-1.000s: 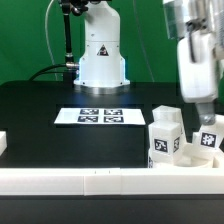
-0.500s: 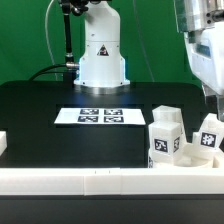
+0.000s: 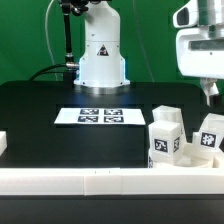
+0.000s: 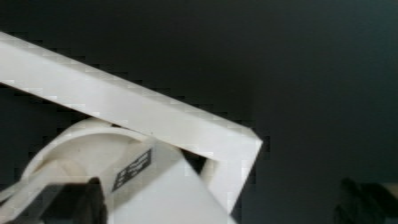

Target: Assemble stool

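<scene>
Near the bench's front edge, toward the exterior view's right, the stool parts stand just behind the white rail (image 3: 110, 180).

One leg (image 3: 166, 138) stands upright with black-and-white tags on its faces; a second leg (image 3: 210, 136) leans just beside it at the frame edge. Above that second leg hangs the gripper (image 3: 209, 92), raised clear of the parts and partly cut off by the frame; its jaws stand wide open in the wrist view. Farther back, the marker board (image 3: 100, 116) lies flat on the black table (image 3: 50, 135), in front of the robot base (image 3: 102, 50). From the wrist view, a white part with a tag (image 4: 128, 172) sits against the angled rail, with a rounded white shape beside it that cannot be identified.
</scene>
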### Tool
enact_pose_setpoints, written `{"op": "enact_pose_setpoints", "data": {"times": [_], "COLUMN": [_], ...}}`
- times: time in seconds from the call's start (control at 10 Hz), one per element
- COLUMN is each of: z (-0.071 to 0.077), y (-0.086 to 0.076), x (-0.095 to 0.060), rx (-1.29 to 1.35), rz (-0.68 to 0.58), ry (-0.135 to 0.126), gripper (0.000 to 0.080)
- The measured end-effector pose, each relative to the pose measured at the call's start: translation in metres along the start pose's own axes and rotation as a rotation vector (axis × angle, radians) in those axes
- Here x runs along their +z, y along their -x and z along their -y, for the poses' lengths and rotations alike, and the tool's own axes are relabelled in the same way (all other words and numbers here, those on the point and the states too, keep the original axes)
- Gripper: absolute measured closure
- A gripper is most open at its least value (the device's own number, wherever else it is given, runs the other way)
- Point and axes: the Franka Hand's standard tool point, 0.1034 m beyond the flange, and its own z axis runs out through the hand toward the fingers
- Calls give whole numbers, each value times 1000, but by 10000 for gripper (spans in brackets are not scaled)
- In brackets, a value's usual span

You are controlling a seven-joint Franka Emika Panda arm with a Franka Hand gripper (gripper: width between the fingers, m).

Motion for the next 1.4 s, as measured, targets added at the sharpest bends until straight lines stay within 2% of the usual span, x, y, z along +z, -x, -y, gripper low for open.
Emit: {"op": "enact_pose_setpoints", "data": {"times": [0.6,1.1,1.4], "z": [-1,-5,-8], "y": [-10,-15,-21], "x": [0,3,4], "rx": [-587,-1004,-1199], "rz": [-22,-73,-91], "ry": [2,-14,12], "gripper": [150,150,150]}}
